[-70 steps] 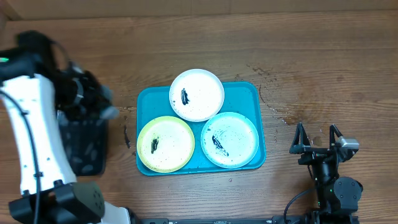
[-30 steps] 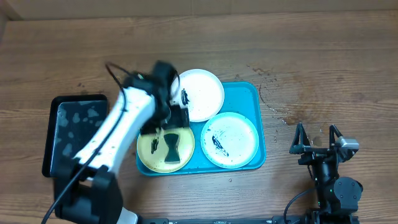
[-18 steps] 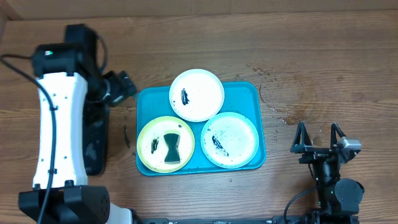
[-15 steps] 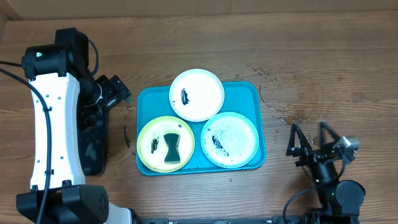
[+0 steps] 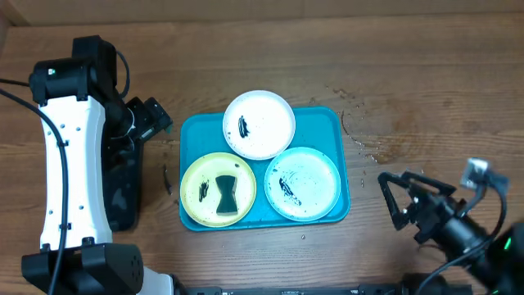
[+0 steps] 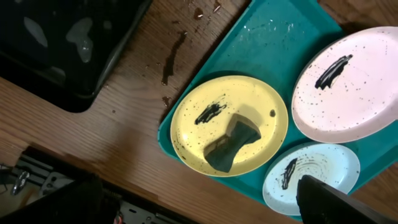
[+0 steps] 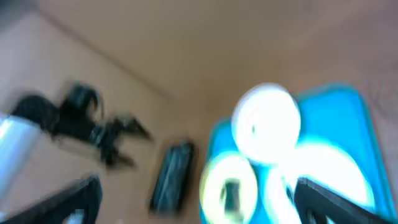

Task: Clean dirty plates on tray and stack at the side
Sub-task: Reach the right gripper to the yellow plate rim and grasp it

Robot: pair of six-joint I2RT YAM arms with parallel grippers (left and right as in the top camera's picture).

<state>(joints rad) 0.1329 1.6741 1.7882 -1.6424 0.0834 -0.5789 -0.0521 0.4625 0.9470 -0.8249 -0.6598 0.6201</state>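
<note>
Now sponge (image 5: 225, 194) lies on yellow-green plate (image 5: 192, 174), near-left in tray (image 5: 323, 123), long axis front-to-back, right of the spread, empty left pincer (image 5: 158, 121); right pincer (image 5: 397, 187), also spread, sits farther off.

Bare table (image 5: 409, 90) right of tray (image 5: 323, 127)

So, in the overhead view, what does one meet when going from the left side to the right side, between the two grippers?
left gripper → yellow-green plate, carrying a dark sponge → white plate → pale mint plate → right gripper
</note>
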